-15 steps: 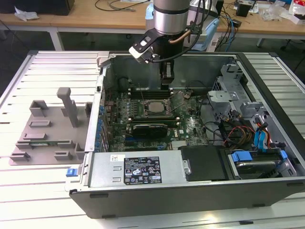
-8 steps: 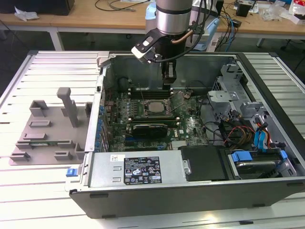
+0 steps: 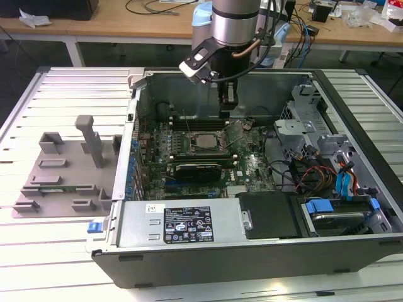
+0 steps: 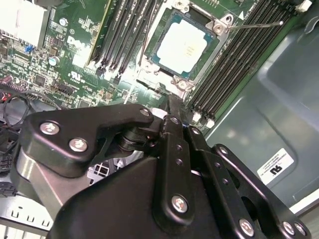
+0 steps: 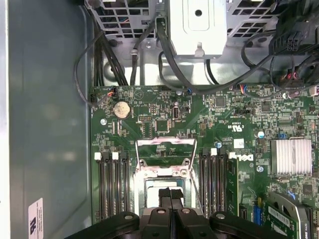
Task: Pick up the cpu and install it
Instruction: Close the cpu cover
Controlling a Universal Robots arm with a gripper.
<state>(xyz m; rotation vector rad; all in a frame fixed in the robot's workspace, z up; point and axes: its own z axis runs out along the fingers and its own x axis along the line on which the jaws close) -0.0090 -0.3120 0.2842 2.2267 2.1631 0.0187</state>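
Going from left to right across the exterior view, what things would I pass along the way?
Grey plastic tray → cpu → black cover panel → blue-tabbed drive.

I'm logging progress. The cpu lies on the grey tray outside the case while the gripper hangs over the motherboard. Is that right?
Not quite. The cpu sits in the socket on the motherboard, not on the grey tray; the second wrist view shows it. The gripper does hang over the motherboard.
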